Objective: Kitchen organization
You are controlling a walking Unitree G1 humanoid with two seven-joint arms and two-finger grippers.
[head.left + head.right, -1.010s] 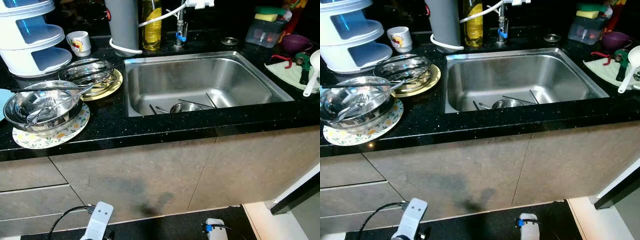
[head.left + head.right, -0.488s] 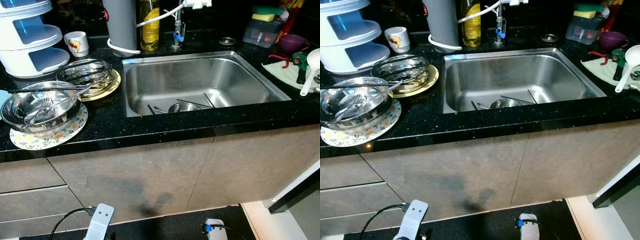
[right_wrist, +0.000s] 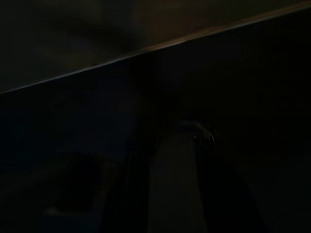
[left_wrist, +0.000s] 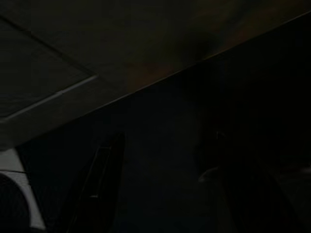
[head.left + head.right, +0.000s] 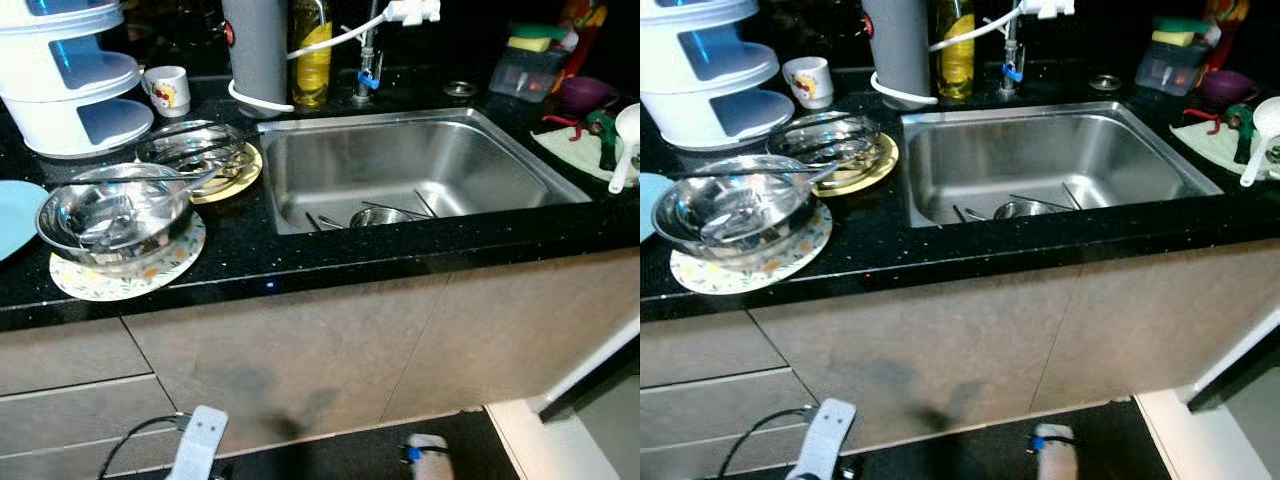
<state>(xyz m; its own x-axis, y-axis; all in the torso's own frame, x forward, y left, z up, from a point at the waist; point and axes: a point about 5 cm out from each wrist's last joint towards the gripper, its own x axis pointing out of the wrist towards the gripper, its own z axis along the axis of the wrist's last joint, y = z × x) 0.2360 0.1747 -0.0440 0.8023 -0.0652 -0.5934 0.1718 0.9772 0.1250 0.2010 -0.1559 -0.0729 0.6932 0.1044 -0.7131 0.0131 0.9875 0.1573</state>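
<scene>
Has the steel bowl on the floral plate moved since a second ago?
No. The steel bowl sits on the floral plate, same offset from the sink; the camera shifted.

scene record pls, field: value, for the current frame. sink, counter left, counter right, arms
sink: steel basin holds a small steel bowl and loose utensils
counter_left: large steel bowl with utensils on a floral plate; steel bowl on a yellow plate; white mug; white tiered container
counter_back: grey appliance, yellow bottle, tap
counter_right: purple bowl, white ladle on a cloth
arms: both hang low before the cabinet, wrist views very dark
</scene>
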